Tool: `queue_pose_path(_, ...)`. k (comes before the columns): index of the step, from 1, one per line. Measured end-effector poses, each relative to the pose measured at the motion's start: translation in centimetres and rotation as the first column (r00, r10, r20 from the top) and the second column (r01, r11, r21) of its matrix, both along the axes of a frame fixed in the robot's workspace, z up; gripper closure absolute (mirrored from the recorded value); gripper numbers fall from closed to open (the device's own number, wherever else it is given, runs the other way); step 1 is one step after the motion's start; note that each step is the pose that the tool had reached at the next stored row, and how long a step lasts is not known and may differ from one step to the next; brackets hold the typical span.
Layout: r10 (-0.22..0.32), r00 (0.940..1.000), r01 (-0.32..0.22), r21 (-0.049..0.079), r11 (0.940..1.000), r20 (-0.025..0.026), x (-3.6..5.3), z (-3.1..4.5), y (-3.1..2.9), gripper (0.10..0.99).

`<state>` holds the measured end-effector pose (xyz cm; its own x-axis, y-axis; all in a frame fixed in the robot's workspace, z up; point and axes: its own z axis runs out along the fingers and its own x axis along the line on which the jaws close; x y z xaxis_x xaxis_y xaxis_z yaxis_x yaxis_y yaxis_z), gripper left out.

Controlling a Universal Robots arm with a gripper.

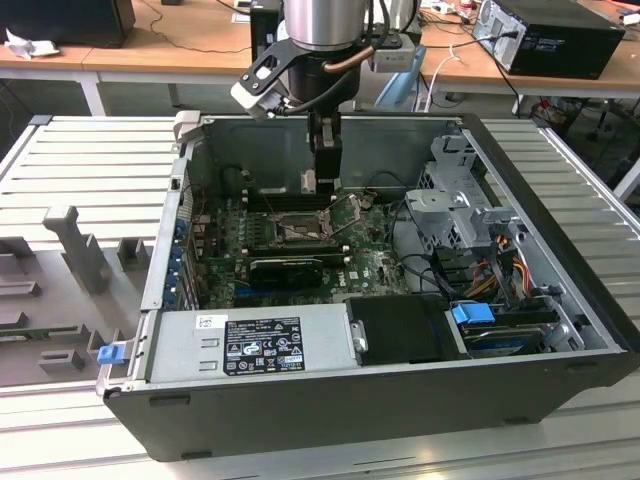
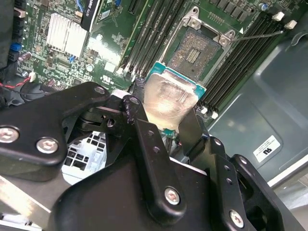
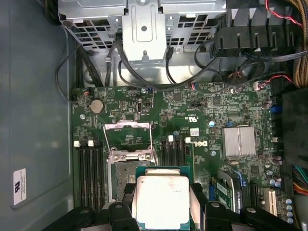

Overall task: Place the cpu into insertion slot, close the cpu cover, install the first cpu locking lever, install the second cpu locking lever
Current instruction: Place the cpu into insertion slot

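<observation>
Workshop desks (image 1: pixel 180 40) at the back, a slatted metal table (image 1: pixel 90 160) up front, and an open computer case (image 1: pixel 400 400) lying on it. The gripper (image 1: pixel 325 185) is down inside that case, and its black fingers (image 2: pixel 191 129) are pinching the cpu (image 3: pixel 161 202) by two opposite edges, silvery top facing the wrist cameras. The chip sits flat between the fingers, above the green motherboard (image 3: pixel 192 103) and not yet seated.

Just ahead of the fingertips lies the insertion slot (image 2: pixel 197 50), its dark pin field bare; in the first wrist view the chip overlaps the slot's near edge. Beyond the slot from the gripper, the cpu cover (image 3: pixel 128 126) is swung open. Long black memory slots (image 3: pixel 89 173) flank the socket on both sides. Further out from the gripper, there's a finned silver heatsink (image 3: pixel 239 142), then the drive cage (image 1: pixel 450 200) and a labelled power supply (image 1: pixel 260 340) at the case's edges.
</observation>
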<state>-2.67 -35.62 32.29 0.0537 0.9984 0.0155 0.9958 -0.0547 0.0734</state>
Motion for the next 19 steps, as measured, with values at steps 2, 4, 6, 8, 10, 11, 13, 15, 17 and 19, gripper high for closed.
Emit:
queue_pose_path(2, 0.000, 1.0000, 0.000, 0.000, 1.0000, -0.0003, 0.00, -0.12, 0.00, 0.557)
queue_pose_path(4, 0.000, 1.0000, 0.000, -0.002, 1.0000, -0.0005, 0.01, -0.20, 0.00, 0.557)
queue_pose_path(6, 0.000, 1.0000, 0.000, -0.006, 1.0000, -0.0003, 0.01, -0.28, 0.00, 0.557)
queue_pose_path(8, 0.000, 1.0000, 0.000, -0.010, 1.0000, -0.0004, 0.00, -0.42, 0.00, 0.557)
queue_pose_path(10, 0.000, 1.0000, 0.000, -0.010, 0.9999, -0.0003, 0.00, -0.51, 0.00, 0.557)
queue_pose_path(11, 0.000, 1.0000, 0.000, -0.010, 0.9999, -0.0004, 0.00, -0.55, 0.00, 0.557)
queue_pose_path(13, -0.007, 1.0000, 0.007, -0.010, 0.9999, -0.0004, 0.00, -0.59, 0.00, 0.557)
queue_pose_path(15, -0.038, 0.9993, 0.038, -0.010, 0.9992, -0.0003, 0.00, -0.64, 0.00, 0.557)
queue_pose_path(17, -0.080, 0.9968, 0.080, -0.010, 0.9967, -0.0003, 0.00, -0.68, 0.00, 0.557)
queue_pose_path(19, -0.138, 0.9904, 0.138, -0.010, 0.9904, -0.0004, 0.00, -0.76, 0.00, 0.557)
